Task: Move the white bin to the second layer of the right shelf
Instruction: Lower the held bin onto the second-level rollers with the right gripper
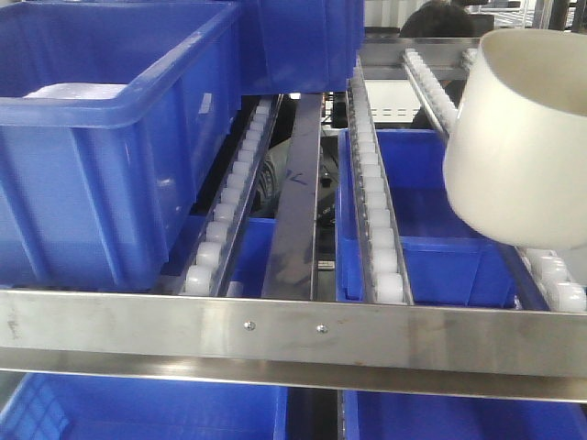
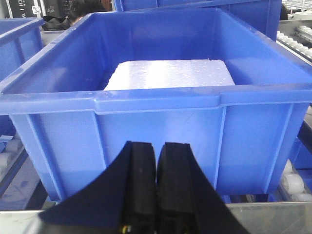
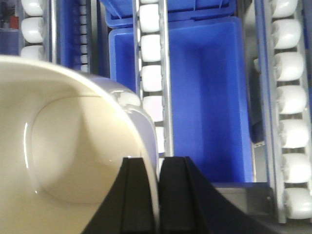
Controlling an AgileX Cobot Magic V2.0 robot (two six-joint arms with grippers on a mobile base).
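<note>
Right tool (image 3: 157,195): 2 fingers clamped on the white bin (image 1: 523,137) wall, carrying it tilted above the right shelf second layer (image 1: 376,220), for setting onto the rollers. Left tool (image 2: 157,190): fingers together, idle before blue crate (image 2: 161,117), staying clear.

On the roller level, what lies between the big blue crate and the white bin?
In the front view, two roller tracks and a flat steel bar lie between the blue crate and the white bin.
</note>
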